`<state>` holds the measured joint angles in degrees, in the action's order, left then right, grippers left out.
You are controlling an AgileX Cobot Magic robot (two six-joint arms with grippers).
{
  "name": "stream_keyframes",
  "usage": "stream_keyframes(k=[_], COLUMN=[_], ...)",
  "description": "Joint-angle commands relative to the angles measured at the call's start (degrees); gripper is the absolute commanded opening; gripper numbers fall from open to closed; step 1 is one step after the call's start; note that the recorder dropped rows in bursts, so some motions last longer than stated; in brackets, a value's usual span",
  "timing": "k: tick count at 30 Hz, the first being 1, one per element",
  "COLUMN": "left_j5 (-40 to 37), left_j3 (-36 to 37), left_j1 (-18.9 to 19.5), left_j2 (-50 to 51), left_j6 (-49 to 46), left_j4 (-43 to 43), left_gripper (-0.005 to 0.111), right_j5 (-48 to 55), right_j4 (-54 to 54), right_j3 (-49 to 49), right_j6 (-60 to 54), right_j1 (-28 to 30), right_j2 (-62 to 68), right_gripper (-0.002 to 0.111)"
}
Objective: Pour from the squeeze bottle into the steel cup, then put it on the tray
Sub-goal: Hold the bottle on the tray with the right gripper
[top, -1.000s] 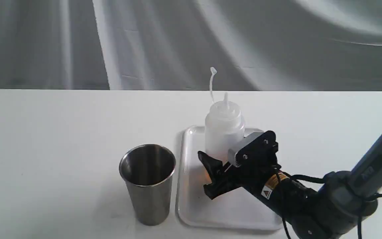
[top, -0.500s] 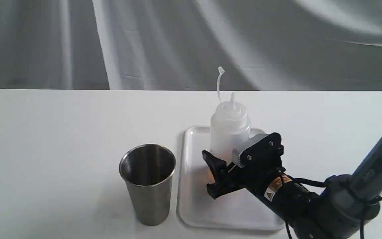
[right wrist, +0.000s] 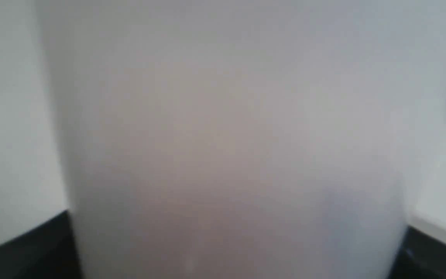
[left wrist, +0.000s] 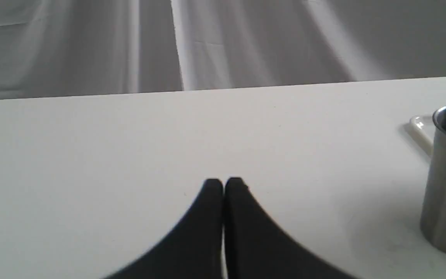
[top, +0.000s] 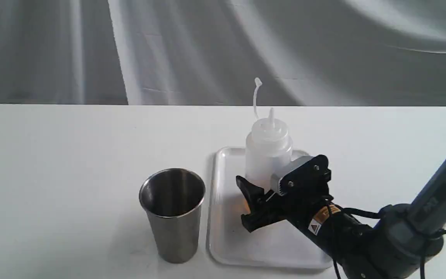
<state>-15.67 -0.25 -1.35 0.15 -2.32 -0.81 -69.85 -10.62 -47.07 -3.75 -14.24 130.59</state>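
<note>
- Evidently, the squeeze bottle [top: 267,151] is grasped low on its body by the right tool [top: 263,185]; it is held upright, and the right wrist view is filled by its blurred wall.
- Directly beneath the tool the tray [top: 227,240] is found; whether the bottle's base is seated on it cannot be told, since the base is hidden by the tool's body.
- A drop or a topple is to be feared if the jaws are opened while the base hangs above the tray, or if the soft wall is dragged by a finger on the way out.
- Liquid could be forced through the uncapped nozzle [top: 271,114] if the body is squeezed harder; the cap strap [top: 256,97] is seen standing free above the tool.
- Beside the tool, just off the tray's edge, the steel cup [top: 172,213] is stood upright on the counter [top: 72,174], apart from the bottle; it could be clipped by a sideways retreat.
- Farther off, the left tool [left wrist: 223,184] is seen clenched on nothing over the counter.
- Nothing is seen barring a retreat of the right tool along its own arm; farthest back, grey cloth [top: 207,50] is hung.
</note>
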Motion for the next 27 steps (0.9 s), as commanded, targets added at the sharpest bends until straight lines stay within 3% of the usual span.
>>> stream_keyframes(k=[1,17,27], left_j5=[0.4,0.4,0.4], left_j3=[0.3,0.3,0.3], left_j1=[0.1,0.1,0.1], left_j2=[-0.1,-0.1,-0.1], left_j6=[0.2,0.3,0.1], left_j4=[-0.1,-0.1,-0.1], left_gripper=[0.0,0.0,0.0], right_j5=[-0.1,-0.1,-0.1], right_j4=[0.2,-0.9,-0.7], right_j3=[0.6,1.3,6.0], right_j6=[0.0,2.5,2.5], right_j1=[0.0,0.0,0.0], right_j2=[-0.3,-0.5,-5.4], right_gripper=[0.073,0.094,0.096])
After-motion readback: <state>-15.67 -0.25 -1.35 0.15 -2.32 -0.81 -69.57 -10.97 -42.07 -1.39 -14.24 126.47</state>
